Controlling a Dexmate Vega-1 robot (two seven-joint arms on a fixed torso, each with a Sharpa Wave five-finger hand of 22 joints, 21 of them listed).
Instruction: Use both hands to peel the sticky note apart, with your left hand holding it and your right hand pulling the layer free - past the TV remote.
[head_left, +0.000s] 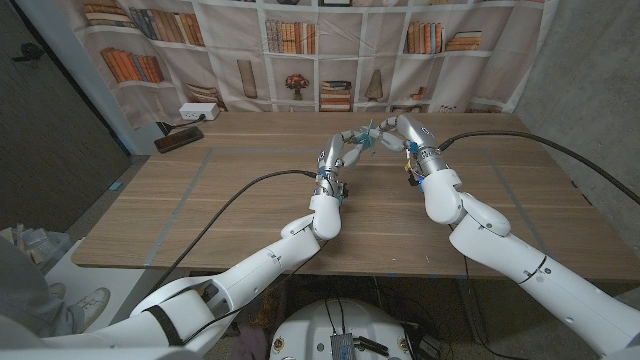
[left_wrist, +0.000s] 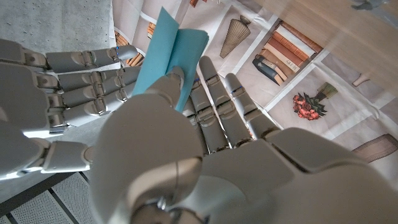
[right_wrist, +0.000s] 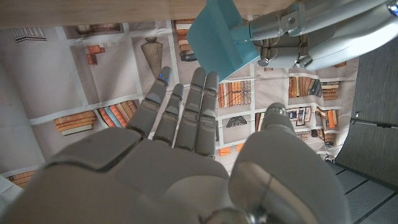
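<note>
Above the far middle of the wooden table (head_left: 250, 215), the left hand (head_left: 340, 152) pinches the light-blue paper sticky note (left_wrist: 168, 53), held aloft. Just beside it, the right hand (head_left: 405, 132) waits with fingers spread, empty, facing the note's free edge from the opposite side.

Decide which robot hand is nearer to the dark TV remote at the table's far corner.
Left. The left robot hand is raised mid-table, on the side of the dark TV remote; the right robot hand is raised beyond it, farther away.
</note>
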